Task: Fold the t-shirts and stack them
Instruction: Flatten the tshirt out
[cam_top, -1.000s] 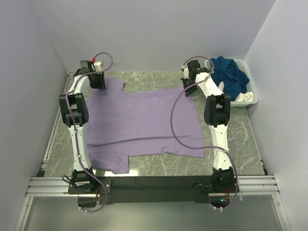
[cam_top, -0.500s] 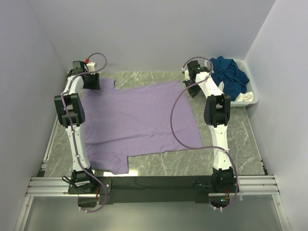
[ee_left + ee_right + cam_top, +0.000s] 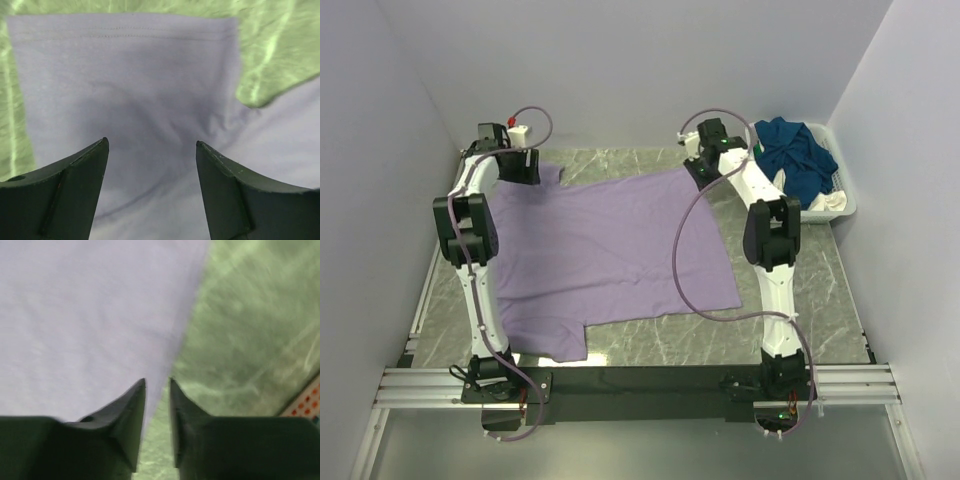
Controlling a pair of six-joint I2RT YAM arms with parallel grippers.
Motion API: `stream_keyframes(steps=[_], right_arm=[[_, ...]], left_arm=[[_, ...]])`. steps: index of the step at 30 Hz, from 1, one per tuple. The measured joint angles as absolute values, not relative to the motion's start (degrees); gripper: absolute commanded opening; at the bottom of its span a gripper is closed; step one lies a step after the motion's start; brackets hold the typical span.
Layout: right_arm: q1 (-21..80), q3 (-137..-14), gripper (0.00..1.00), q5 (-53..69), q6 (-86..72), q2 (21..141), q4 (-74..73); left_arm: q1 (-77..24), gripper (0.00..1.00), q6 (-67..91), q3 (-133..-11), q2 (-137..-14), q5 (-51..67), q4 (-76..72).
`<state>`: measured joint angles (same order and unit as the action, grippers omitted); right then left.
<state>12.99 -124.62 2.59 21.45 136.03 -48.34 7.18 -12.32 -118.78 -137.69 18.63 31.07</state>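
Left hand [image 3: 152, 145] released, fingers wide apart above a sleeve [image 3: 125, 75] of the lilac t-shirt [image 3: 610, 250], which lies spread flat on the marble worktop [image 3: 820, 290]. Right hand [image 3: 157, 382] parted only narrowly at the shirt's far right edge, pinching nothing. Dark teal t-shirt [image 3: 795, 150] heaped in the white basket [image 3: 845, 205], far right corner.

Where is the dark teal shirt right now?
Top view: the dark teal shirt is heaped in the white basket at the table's far right corner, right of the right gripper.
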Motion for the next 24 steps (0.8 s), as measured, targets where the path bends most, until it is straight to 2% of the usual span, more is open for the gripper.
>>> stream_keyframes(steps=[1,9,16,21,24], right_arm=[[14.0,-125.5,0.22,2.4,22.5,136.3,-48.4],[21.0,-128.2,0.13,-1.2,29.8,141.9,-49.9],[20.5,-126.9,0.11,-3.4,32.8,142.6,-52.3],[19.7,-119.8,0.07,-4.1,35.8,138.7,-54.0],[19.0,-114.2,0.12,-3.6,37.4,135.3,-56.2]], left_arm=[[7.2,0.76,-12.3,-118.2,-136.7,18.9,31.0],[7.3,0.77,-12.6,-114.4,-130.4,20.8,31.0],[7.3,0.77,-13.0,-110.7,-129.0,21.2,32.4],[7.3,0.75,-12.8,-111.0,-129.0,20.6,32.3],[7.3,0.74,-12.6,-112.2,-129.4,19.8,32.0]])
